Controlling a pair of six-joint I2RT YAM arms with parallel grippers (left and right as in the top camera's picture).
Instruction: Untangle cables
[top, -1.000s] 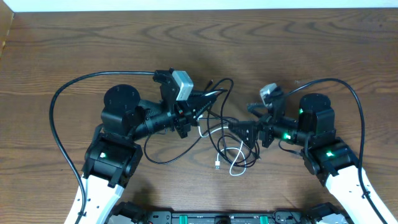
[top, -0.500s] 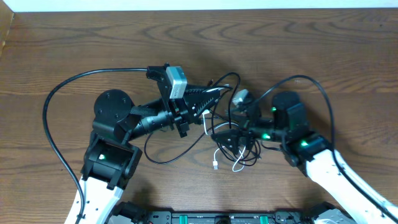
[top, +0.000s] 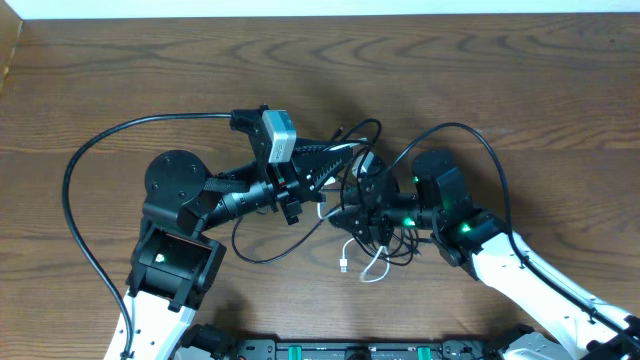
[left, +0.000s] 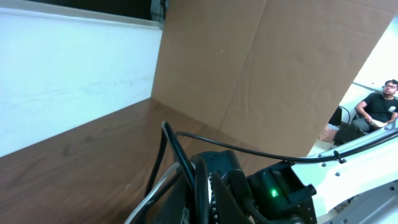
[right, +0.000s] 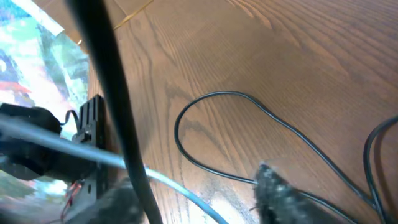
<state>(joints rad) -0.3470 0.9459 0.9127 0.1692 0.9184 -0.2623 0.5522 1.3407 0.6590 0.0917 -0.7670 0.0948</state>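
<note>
Two tangled cables (top: 380, 255) — left gripper (top: 349, 153) closed tight, right gripper (top: 340, 216) state unclear.

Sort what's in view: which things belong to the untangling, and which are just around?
Job: black cable, white cable, left gripper, right gripper.
Not part of it: table, thick arm lead, cardboard panel, seated person.

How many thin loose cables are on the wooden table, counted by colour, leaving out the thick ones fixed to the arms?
Thin black cable: 1
Thin white cable: 1
Total: 2
</note>
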